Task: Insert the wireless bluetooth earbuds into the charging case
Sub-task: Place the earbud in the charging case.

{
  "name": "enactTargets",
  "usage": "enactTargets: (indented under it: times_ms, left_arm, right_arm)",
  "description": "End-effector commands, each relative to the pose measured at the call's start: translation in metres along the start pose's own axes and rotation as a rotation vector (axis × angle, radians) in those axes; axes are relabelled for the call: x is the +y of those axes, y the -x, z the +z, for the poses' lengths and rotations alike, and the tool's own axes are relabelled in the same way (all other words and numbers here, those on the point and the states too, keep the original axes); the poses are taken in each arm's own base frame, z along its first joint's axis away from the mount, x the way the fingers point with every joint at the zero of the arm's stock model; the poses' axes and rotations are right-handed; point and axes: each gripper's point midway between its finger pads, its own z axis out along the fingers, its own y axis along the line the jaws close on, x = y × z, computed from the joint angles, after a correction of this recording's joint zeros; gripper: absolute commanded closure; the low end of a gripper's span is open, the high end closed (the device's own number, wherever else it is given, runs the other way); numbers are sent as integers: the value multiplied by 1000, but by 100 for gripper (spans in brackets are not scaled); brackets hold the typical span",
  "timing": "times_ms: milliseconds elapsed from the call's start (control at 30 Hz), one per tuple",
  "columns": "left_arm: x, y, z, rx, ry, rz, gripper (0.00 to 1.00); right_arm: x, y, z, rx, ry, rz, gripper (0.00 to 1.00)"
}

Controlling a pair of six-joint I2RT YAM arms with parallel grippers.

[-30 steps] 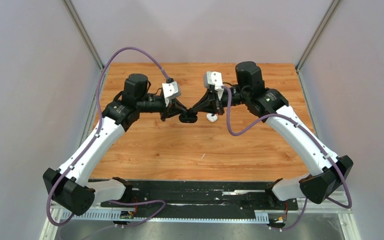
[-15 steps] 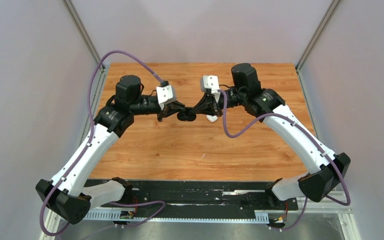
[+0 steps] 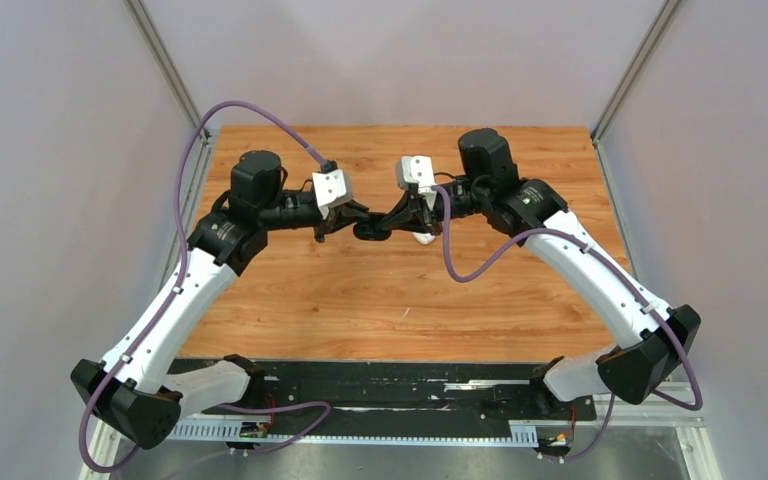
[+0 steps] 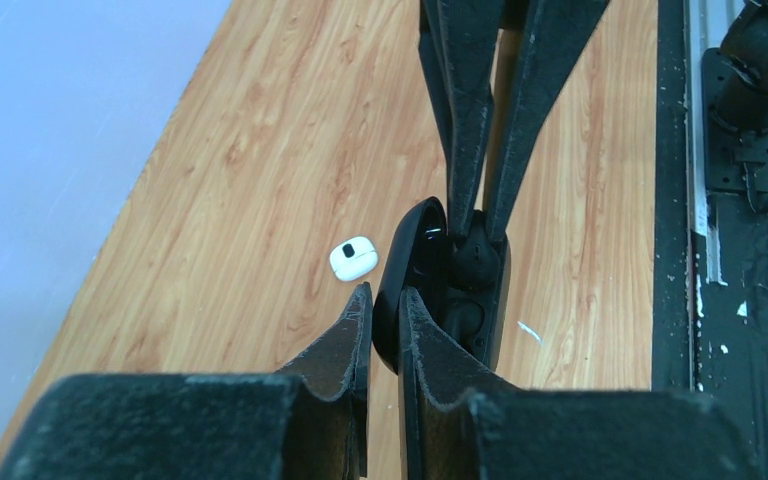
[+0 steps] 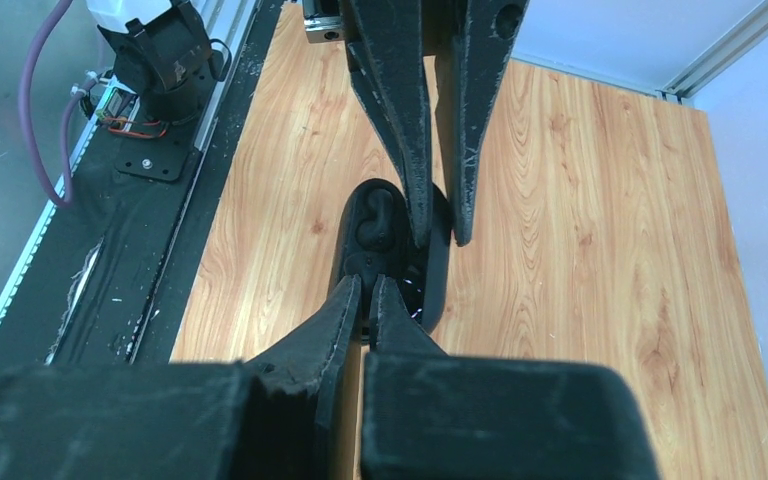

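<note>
A black charging case [image 4: 415, 262] hangs open above the table; it also shows in the top view [image 3: 372, 232]. My left gripper [image 4: 385, 292] is shut on its lid. A black earbud [image 4: 463, 322] sits in one well. My right gripper [image 5: 368, 285] is shut, its tips in the open case [image 5: 438, 268] on a second black earbud [image 4: 471, 256]. In the top view the left gripper [image 3: 359, 227] and right gripper [image 3: 388, 224] meet at the case. A small white rounded case with a dark patch [image 4: 352, 259] lies on the table beside them.
The wooden table [image 3: 400, 290] has grey walls on the left, the right and the back. A black rail [image 3: 390, 385] runs along its near edge. The white case also shows in the top view [image 3: 423, 238], under the right gripper.
Both grippers and the black case have shifted slightly left. The left arm's elbow has swung left. The grips look unchanged.
</note>
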Motion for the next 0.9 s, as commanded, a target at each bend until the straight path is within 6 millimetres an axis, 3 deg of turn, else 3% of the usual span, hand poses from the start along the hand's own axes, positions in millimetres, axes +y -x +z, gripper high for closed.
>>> enactTargets:
  times_ms: [0, 300, 533, 867]
  left_arm:
    - [10, 27, -4, -76, 57, 44, 100]
    - [10, 29, -2, -94, 56, 28, 100]
    - [0, 26, -2, -92, 10, 42, 100]
    - [8, 23, -1, -77, 47, 35, 100]
  right_arm:
    - [4, 4, 2, 13, 10, -9, 100]
    - [4, -5, 2, 44, -2, -10, 100]
    - [-2, -11, 6, 67, -41, -3, 100]
    - [1, -21, 13, 158, -48, -30, 100]
